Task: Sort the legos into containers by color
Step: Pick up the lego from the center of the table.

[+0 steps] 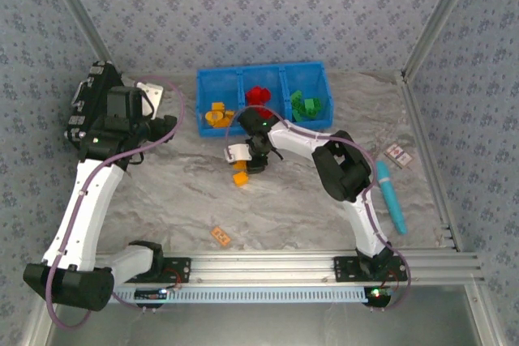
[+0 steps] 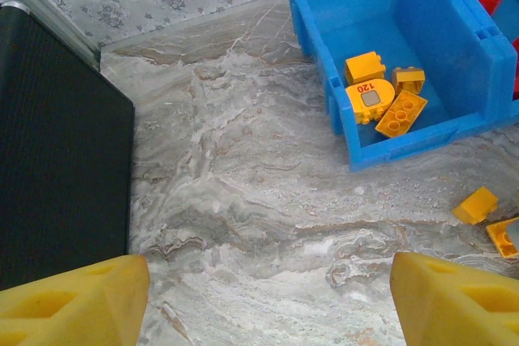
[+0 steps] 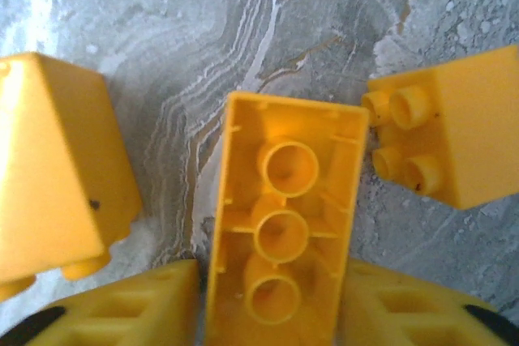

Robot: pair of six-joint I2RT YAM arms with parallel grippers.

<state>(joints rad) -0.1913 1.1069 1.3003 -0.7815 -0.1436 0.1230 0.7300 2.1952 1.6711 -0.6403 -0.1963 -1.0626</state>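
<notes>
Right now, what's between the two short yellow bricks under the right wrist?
A long yellow brick, hollow underside up, with the right fingers at its sides. Right wrist view.

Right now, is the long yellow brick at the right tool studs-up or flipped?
Flipped: the long yellow brick turns its hollow underside, with three round tubes, toward the wrist camera. It sits between the fingers of the right tool.

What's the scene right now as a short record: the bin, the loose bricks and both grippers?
bin: blue, three sections, left to right yellow bricks, red bricks, green bricks
right gripper: closing on a long yellow brick, hollow underside toward its camera
loose bricks: two more yellow ones on the table, flanking the long one
left gripper: open, empty, over table near the bin
stray: orange tag near the arm bases
</notes>
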